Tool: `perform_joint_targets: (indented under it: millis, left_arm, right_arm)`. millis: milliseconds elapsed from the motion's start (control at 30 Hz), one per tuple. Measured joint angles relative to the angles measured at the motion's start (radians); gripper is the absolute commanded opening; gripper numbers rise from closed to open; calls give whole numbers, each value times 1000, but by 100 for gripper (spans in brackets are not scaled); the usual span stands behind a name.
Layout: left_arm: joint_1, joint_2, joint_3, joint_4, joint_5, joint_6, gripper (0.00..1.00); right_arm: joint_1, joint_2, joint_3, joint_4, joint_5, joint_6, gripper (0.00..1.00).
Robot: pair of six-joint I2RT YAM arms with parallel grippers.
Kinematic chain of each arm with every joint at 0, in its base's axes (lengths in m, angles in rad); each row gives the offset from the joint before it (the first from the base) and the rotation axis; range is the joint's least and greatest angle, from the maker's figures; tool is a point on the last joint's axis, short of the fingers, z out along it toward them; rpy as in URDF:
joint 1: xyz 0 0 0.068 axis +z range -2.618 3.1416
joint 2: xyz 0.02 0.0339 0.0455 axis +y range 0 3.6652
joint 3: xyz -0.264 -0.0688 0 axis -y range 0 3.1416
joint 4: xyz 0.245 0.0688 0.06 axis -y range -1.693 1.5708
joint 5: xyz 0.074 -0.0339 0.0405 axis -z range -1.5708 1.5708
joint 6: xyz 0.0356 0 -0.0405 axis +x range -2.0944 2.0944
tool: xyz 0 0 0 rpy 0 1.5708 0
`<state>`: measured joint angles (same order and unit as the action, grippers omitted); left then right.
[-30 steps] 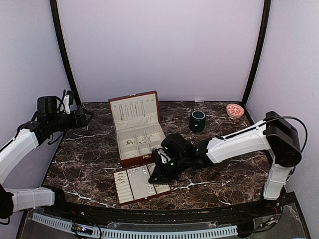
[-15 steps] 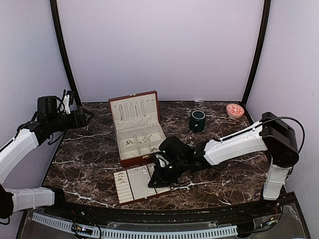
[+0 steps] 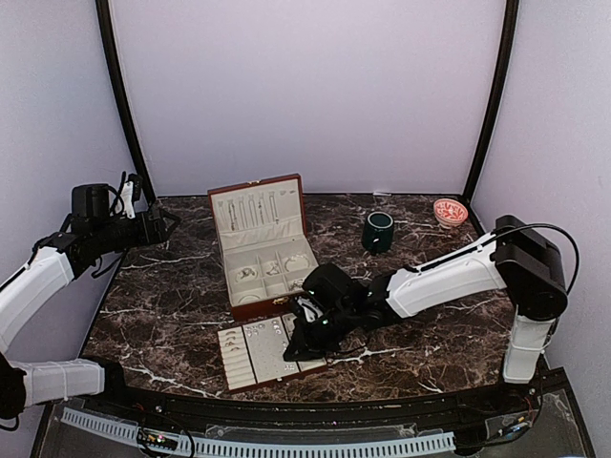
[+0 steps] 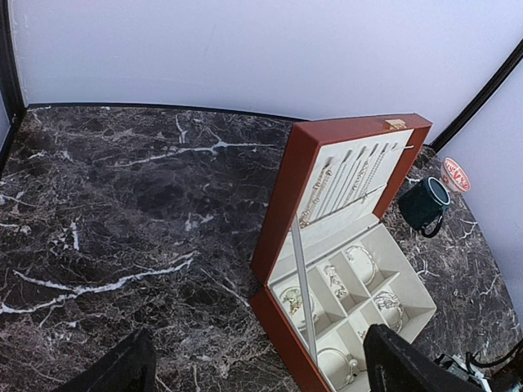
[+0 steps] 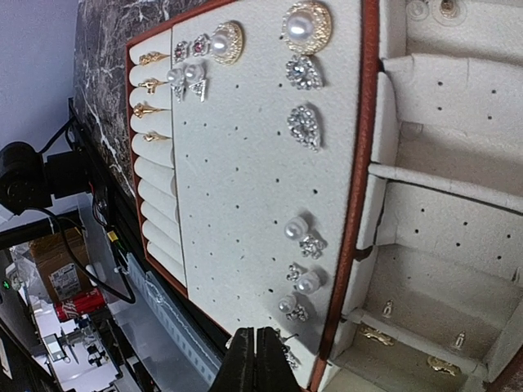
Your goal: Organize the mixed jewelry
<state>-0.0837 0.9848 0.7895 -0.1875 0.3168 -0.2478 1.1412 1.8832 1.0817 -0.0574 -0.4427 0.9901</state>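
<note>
The tabletop (image 4: 122,188) looks like polished dark brown marble with white veins, faintly glossy. The jewelry box (image 4: 282,196) is reddish-brown wood with a smooth satin finish and a brass-coloured metal clasp (image 4: 395,124). Its lining (image 4: 343,233) is matt cream cloth. The tray (image 5: 357,163) has the same wood rim around a soft cream pad pricked with small holes. On it, the pearl studs (image 5: 300,26) are glossy and the rings (image 5: 151,59) are gold-toned metal. The mug (image 4: 425,204) is glossy dark green ceramic.
</note>
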Motion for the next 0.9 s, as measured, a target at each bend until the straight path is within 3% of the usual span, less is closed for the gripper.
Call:
perform_joint_targets:
  millis: [367,600,900]
  left_arm:
    - [0,0,0,0,0,0,91]
    - [0,0,0,0,-1,0,91]
    - [0,-2,-4,1,-1,0,91]
  right_arm:
    - [0,-2,-13,-3,18,17,8]
    - [-25,-111,-14,-109,109,-20,19]
    - [-288,-420,-171,-362,327,-93,34]
